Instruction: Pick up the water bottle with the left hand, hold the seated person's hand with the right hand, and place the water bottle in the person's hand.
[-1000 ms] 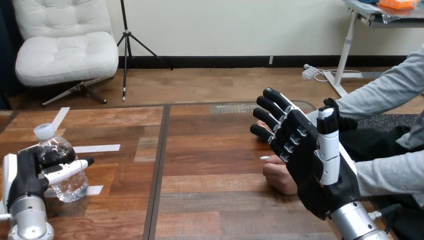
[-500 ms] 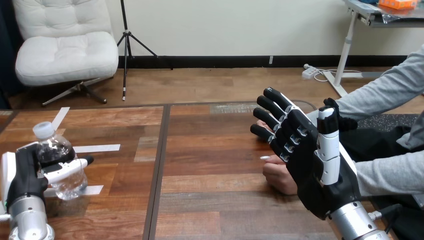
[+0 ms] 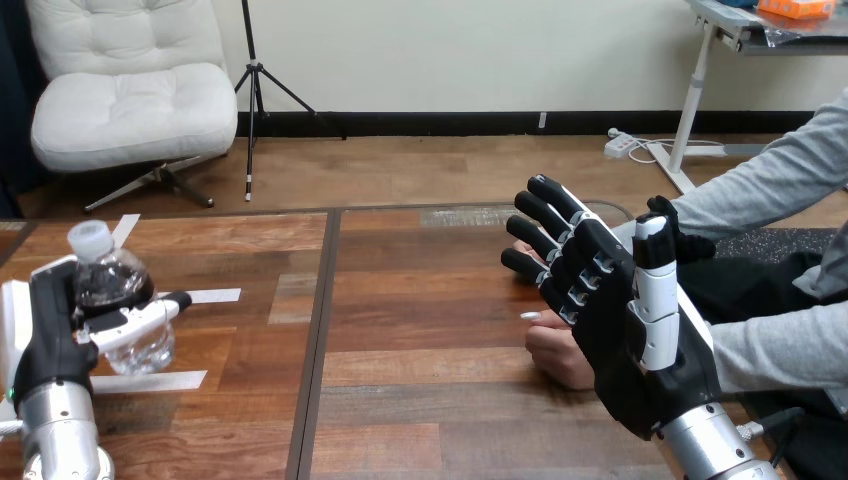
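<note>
A clear water bottle [image 3: 118, 305] with a white cap hangs just above the table's left end. My left hand [image 3: 52, 340] is shut on it, thumb across its front and fingers behind. At the right, my right hand [image 3: 625, 320] stands open with its fingers straight and its thumb pointing up. The person's hand [image 3: 553, 352] lies on the table behind it, partly hidden. My hand is well above theirs, not touching it, and I see no finger of mine curled round theirs.
White tape strips [image 3: 150, 380] mark the wood where the bottle stood. A dark seam [image 3: 318, 330] splits the table [image 3: 430, 300] into two halves. The person's grey-sleeved arms [image 3: 780, 345] come in from the right edge.
My left hand has lifted the bottle up off the table, uncovering the tape strip beneath it. My right hand and the person's hand have stayed put.
</note>
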